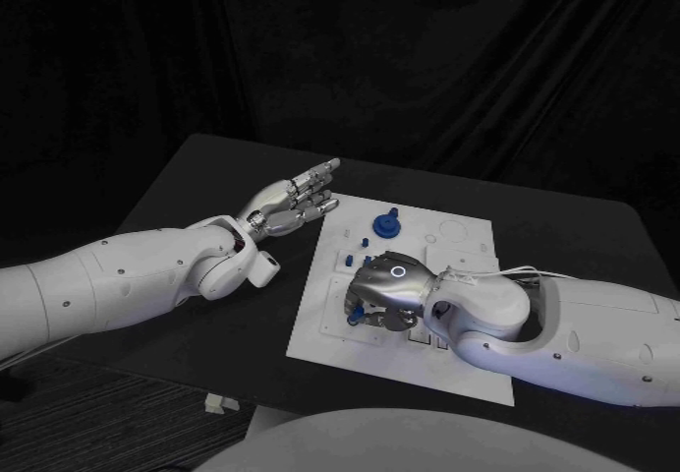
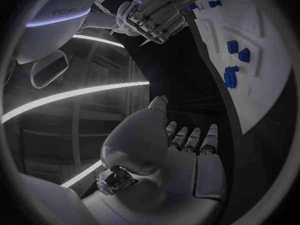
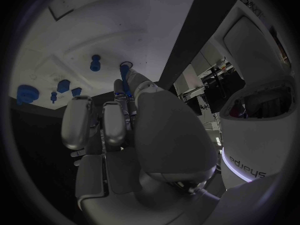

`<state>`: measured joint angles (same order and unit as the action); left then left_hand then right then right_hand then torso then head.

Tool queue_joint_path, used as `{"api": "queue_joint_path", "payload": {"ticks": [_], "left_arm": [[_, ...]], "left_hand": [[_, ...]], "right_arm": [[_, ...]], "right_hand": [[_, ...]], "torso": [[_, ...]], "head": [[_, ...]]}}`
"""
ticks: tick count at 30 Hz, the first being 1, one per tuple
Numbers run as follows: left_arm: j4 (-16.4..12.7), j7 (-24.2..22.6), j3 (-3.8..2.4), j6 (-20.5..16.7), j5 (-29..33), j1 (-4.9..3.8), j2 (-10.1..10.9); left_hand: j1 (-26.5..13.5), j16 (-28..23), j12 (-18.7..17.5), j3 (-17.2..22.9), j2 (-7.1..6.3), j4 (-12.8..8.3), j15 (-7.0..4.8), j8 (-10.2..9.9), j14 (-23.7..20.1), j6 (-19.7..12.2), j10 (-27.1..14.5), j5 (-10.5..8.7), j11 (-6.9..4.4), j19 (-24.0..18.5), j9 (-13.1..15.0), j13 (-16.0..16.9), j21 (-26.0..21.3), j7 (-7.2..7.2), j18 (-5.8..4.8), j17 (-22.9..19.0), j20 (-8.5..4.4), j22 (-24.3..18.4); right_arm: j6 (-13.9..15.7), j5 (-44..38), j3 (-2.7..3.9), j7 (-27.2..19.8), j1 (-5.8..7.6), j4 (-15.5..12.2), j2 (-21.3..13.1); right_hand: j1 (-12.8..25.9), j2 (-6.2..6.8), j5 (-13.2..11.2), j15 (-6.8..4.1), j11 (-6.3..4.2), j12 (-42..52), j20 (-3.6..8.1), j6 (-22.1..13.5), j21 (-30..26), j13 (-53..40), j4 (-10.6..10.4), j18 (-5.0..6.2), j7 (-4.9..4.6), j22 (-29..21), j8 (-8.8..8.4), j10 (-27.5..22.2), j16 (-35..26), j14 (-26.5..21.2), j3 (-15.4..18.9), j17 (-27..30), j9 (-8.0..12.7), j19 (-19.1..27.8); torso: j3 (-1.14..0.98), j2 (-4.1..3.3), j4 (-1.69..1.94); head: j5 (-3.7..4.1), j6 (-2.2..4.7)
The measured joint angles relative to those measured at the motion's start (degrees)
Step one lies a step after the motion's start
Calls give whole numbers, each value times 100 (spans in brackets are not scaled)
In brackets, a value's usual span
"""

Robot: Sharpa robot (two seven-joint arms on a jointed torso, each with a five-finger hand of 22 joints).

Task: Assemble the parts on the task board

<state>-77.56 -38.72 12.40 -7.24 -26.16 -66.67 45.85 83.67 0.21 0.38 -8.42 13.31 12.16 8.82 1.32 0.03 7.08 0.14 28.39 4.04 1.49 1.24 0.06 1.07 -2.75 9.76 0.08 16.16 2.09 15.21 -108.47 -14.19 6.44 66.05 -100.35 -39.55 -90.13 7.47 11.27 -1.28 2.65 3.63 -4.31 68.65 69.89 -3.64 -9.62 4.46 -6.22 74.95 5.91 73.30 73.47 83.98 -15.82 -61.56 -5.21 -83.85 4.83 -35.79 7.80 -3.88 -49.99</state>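
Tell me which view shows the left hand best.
The head view: the left hand is held up with fingers stretched out, holding nothing, above the table beside the board. Its own wrist view shows it from behind, fingers foreshortened. The right wrist view doesn't help with it.

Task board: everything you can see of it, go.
The task board is a flat white rectangular plate, matte like plastic, lying on the black table with its long side running away from the robot. Shallow outlines and recesses mark its surface. Small blue parts stand on its far half. The right hand rests over its middle, fingers curled down around blue pieces. The left hand is held up in the air beside its far left corner, apart from it.
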Motion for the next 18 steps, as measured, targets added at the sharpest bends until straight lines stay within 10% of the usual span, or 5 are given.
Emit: {"api": "queue_joint_path", "payload": {"ticks": [18], "left_arm": [[57, 11, 0, 30, 0, 4, -25]], "left_hand": [[0, 0, 0, 15, 0, -16, 0, 0, 0, 20, -21, 0, 21, 0, -1, 0, 0, 20, 0, 2, 0, 13]], "right_arm": [[-7, -6, 19, 0, -69, 54, 43]], "right_hand": [[-22, 7, 26, 1, 17, -3, 0, -1, -24, -3, 0, 0, 0, -1, 4, 14, -25, 0, 2, 42, 1, 0]], "torso": [[1, 0, 6]], "head": [[9, 0]]}}
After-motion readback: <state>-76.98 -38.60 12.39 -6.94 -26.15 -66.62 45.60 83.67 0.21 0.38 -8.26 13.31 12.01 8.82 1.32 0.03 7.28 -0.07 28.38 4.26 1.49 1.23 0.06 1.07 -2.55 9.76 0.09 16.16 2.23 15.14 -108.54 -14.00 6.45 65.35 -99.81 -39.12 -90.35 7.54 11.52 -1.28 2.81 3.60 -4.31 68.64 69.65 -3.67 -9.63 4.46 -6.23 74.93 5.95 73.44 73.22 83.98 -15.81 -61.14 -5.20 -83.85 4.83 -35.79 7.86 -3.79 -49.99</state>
